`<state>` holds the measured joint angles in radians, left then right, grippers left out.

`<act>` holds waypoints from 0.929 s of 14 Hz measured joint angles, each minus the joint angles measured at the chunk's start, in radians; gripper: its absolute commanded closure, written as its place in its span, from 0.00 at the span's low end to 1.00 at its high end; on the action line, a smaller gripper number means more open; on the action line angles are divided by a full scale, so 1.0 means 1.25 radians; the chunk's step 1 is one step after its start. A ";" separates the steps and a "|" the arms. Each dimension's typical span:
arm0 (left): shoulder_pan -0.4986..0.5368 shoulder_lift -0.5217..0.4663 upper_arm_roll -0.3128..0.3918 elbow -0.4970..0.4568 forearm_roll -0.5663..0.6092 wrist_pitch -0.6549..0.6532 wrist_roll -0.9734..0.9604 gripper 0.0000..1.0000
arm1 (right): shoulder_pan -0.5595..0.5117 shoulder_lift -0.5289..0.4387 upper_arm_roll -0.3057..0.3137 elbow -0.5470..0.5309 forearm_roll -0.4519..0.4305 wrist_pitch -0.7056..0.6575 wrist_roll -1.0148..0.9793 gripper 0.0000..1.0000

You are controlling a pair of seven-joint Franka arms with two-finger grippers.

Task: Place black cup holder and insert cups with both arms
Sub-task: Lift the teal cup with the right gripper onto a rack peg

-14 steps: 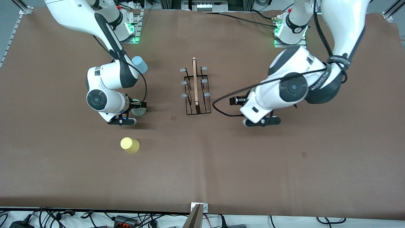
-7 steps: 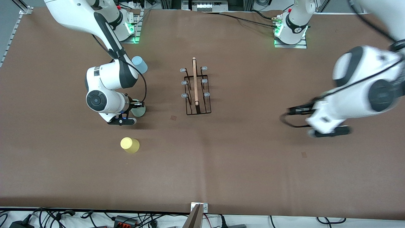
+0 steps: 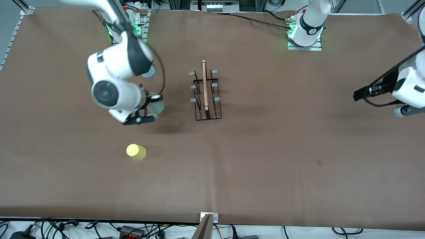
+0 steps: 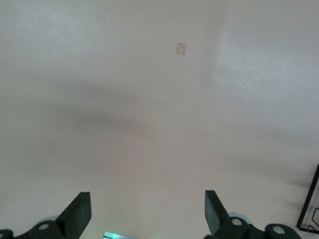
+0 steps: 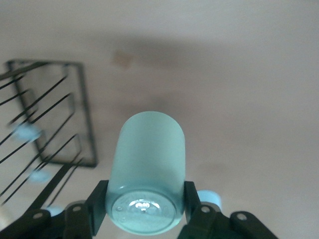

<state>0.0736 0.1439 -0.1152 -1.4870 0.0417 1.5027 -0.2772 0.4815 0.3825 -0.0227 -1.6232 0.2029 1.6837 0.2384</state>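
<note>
1. While raised over bare brown table (image 3: 265,159), right gripper (image 3: 146,111) clamped on the mint green cup (image 5: 147,172), fingers (image 5: 97,204) pressing its two sides (base toward the wrist camera).
2. Held cup hanging beside the black cup holder (image 3: 206,94), apart from it, toward the right arm's end.
3. Light blue cup (image 3: 149,71) partly hidden under that arm; yellow cup (image 3: 136,152) nearer the front camera, well apart.
4. Left gripper (image 4: 147,214) spread wide, holding nothing, over open table at the left arm's end, rack corner barely in its view.
</note>
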 measured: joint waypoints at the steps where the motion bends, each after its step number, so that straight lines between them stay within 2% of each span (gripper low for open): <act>1: -0.001 -0.011 0.000 -0.030 -0.001 0.031 0.023 0.00 | 0.025 -0.006 0.001 0.000 0.007 -0.011 0.002 0.71; 6: 0.011 -0.071 0.005 -0.156 -0.023 0.096 0.056 0.00 | 0.128 -0.003 0.002 -0.001 0.012 -0.017 0.053 0.71; 13: 0.023 -0.086 0.008 -0.174 -0.030 0.147 0.056 0.00 | 0.157 0.002 0.017 -0.001 0.033 -0.028 0.067 0.71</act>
<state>0.1021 0.0365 -0.1054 -1.7044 0.0046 1.6869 -0.2075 0.6783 0.3851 -0.0019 -1.6250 0.2444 1.6486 0.3220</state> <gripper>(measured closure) 0.000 0.348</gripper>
